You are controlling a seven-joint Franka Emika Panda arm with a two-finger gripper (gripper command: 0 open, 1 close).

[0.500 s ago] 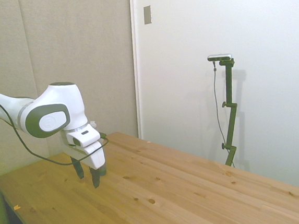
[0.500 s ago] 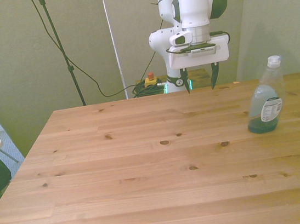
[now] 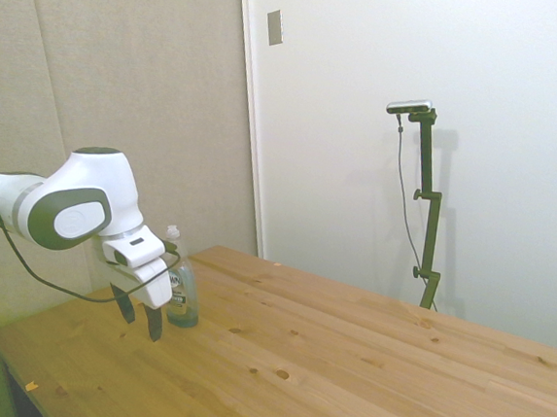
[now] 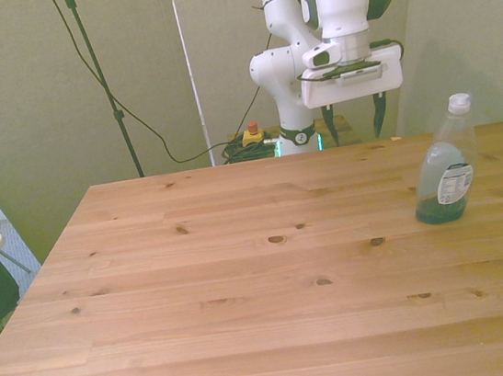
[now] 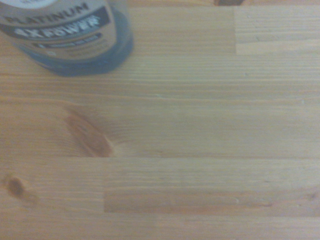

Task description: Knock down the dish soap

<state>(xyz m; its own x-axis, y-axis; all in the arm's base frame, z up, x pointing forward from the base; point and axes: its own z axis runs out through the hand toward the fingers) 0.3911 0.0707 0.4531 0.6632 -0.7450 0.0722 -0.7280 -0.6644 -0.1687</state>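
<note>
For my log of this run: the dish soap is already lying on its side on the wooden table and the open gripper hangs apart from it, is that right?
Not quite. The dish soap stands upright on the wooden table, cap on top, not on its side; the front view shows this plainly. The rest holds: the gripper is open and hangs apart from the bottle.

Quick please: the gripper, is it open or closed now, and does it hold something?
Gripper: open, holding nothing; the dish soap stands apart from it.

Soft even indoor light, faint wall shadows, blurry wrist view
</note>
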